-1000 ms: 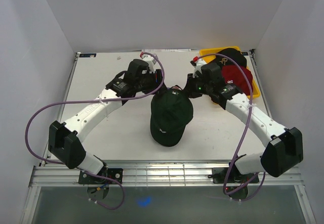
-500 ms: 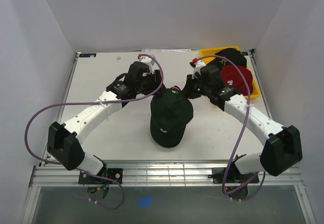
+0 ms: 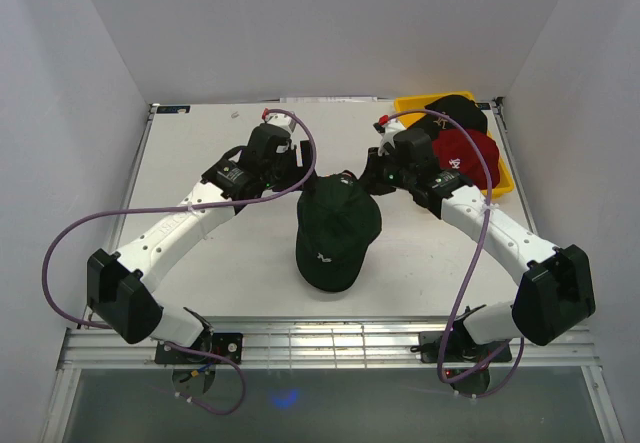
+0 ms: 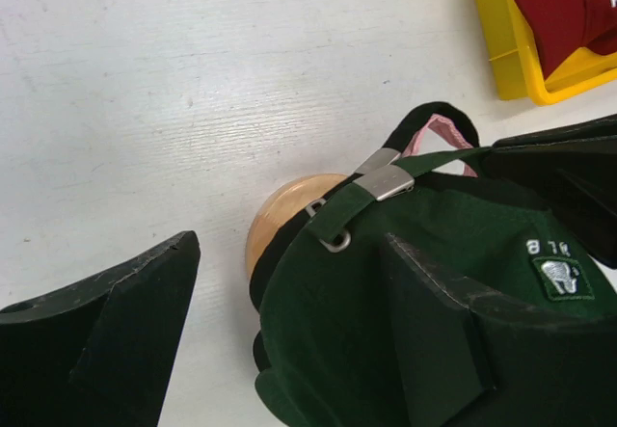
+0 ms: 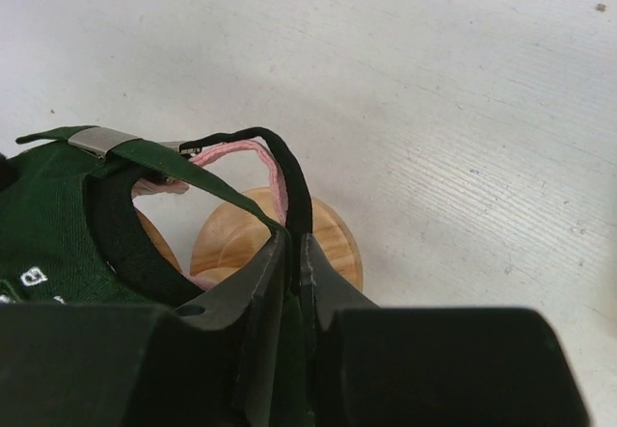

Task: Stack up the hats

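Green cap (image 3: 338, 231) sits on wooden stand (image 4: 289, 205) at table ctr, brim toward 6 o'clock. Pink cap (image 5: 241, 152) lies under it; only its strap shows.

R gripper (image 5: 294, 253): clamped on green cap's rear band, 12 o'clock side.
L gripper (image 4: 289, 253): jaws wide apart, holding nothing.

Risk: any R pull may snag the pink strap or tip the stand.

Red cap (image 3: 470, 153) and black cap (image 3: 455, 108) lie in yellow tray (image 3: 505, 178), approx. 2 o'clock.

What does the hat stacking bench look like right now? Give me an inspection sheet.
Surface: white table, wooden stand mid-table.
Job's things: dark green cap on the stand over pink cap; red cap and black cap in yellow tray.
Clutter: small dark item, far-left corner.
Grippers: left gripper open at the cap's back; right gripper shut on dark green cap's rear edge.
Cables: purple cable loops off each arm.
Surroundings: white walls.
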